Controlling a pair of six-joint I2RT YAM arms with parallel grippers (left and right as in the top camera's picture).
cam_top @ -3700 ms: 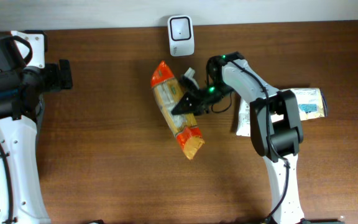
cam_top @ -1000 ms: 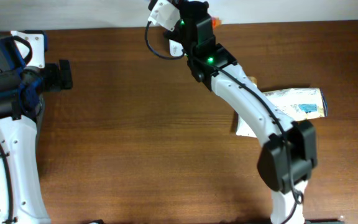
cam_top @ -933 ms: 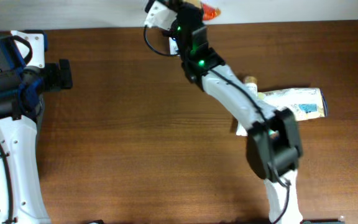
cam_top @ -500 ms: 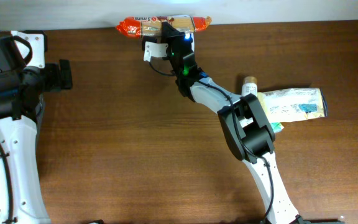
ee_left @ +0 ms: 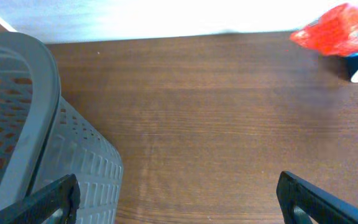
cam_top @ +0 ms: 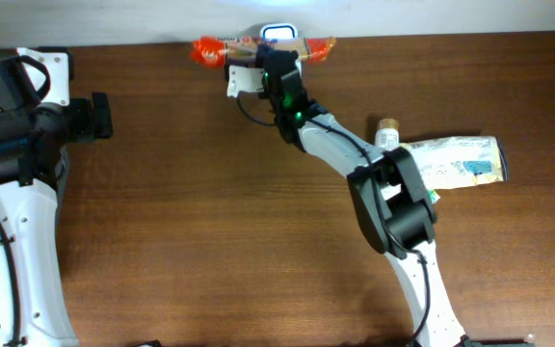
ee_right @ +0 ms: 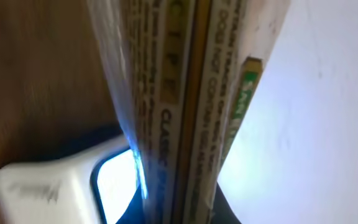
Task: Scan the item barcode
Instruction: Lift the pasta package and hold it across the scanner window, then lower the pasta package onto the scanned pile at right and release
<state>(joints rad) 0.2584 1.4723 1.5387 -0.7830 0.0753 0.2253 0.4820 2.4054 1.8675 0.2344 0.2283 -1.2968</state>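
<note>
The right gripper [cam_top: 274,53] clamps the packet [cam_top: 214,47] over the scanner [cam_top: 279,32] at the table [cam_top: 432,40] rim (left gripper [ee_left: 179,202] gapes, well apart).

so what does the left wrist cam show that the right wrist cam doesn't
Only the left wrist: a grey mesh basket at the left, the open left gripper, and a wide stretch of table. Only the right wrist: the printed face of the snack packet, close up, in front of the white scanner with its lit window. Both: the snack packet, though the left wrist catches just its red end, plus brown wood and the white wall.
</note>
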